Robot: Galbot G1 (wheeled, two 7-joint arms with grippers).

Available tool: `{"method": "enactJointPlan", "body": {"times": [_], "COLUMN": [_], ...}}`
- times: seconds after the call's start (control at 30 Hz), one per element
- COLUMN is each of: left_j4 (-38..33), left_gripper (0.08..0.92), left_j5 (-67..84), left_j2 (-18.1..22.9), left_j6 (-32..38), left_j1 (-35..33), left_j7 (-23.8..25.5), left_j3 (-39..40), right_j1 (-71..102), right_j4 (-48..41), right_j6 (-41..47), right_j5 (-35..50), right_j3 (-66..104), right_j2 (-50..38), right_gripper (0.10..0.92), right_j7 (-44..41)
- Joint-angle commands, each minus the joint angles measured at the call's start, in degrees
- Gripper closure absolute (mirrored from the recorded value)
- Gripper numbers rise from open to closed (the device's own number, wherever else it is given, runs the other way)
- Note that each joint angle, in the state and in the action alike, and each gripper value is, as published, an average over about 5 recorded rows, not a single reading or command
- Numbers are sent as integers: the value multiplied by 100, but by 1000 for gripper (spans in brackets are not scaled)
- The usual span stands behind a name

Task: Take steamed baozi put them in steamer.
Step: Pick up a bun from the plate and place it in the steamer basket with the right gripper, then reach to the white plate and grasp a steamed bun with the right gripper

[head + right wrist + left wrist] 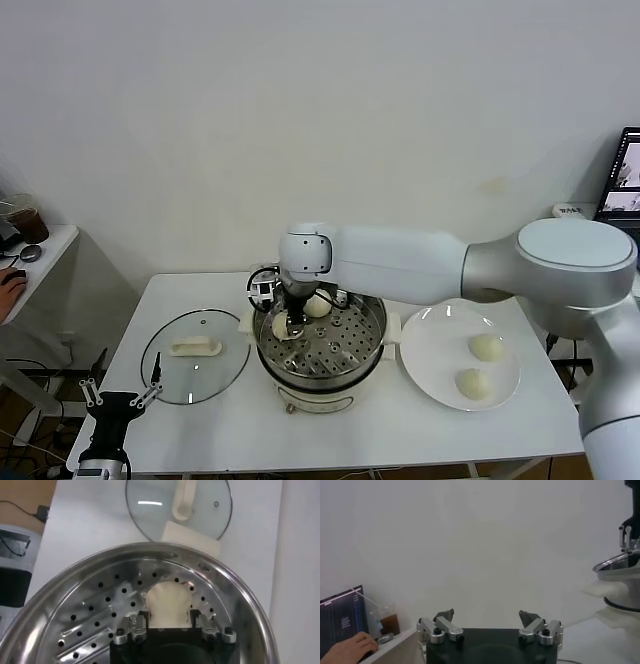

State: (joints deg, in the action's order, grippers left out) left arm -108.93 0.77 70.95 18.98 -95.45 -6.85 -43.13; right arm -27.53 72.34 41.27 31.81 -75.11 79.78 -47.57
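Observation:
The steel steamer [340, 352] stands mid-table, its perforated tray [90, 615] in view. My right gripper [291, 323] reaches down into its left side and is opening around a cream baozi [169, 599], which rests on the tray; the fingers [142, 618] are letting it go. A second baozi [317, 306] lies at the steamer's back. Two more baozi [487, 347] [471, 383] sit on the white plate [430, 345] to the right. My left gripper [120, 400] is parked open and empty at the table's front left corner [487, 615].
The glass lid with white handle [195, 355] lies flat left of the steamer, also in the right wrist view [180, 505]. A side desk with a cup [27, 222] is at far left. A hand and a laptop [342, 617] show in the left wrist view.

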Motion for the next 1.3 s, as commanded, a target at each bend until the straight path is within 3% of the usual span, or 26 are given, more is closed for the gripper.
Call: {"method": "enactJointPlan", "body": {"times": [0.03, 0.23, 0.53, 0.67, 0.8, 1.0, 1.3], "left_j4": [6, 22, 28, 57, 89, 120, 114], "left_gripper": [177, 177, 177, 177, 177, 177, 177], "left_j5": [-3, -1, 23, 42, 45, 28, 11], "left_j2": [-4, -15, -55, -91, -125, -157, -100], "left_j6": [1, 10, 1, 5, 3, -15, -17], "left_j1": [3, 9, 51, 83, 127, 196, 192], "left_j7": [0, 3, 26, 37, 54, 78, 82], "left_j3": [-4, -9, 27, 51, 107, 173, 122], "right_j1": [-103, -732, -1864, -1870, -1485, -381, 2559], "right_j4": [44, 619, 2011, 2481, 2681, 2724, 2236], "right_j6": [34, -75, -1182, -1620, -2009, -2295, -2453], "right_j5": [54, -68, -666, -1382, -2294, -2984, -3740], "right_j3": [88, 146, -193, -289, -208, 409, 2670], "right_j2": [-69, -748, -2878, -4013, -5029, -5951, -6401], "right_gripper": [318, 209, 203, 203, 203, 203, 203], "right_j7": [-120, -841, -2311, -2668, -2820, -2823, -2517]}}
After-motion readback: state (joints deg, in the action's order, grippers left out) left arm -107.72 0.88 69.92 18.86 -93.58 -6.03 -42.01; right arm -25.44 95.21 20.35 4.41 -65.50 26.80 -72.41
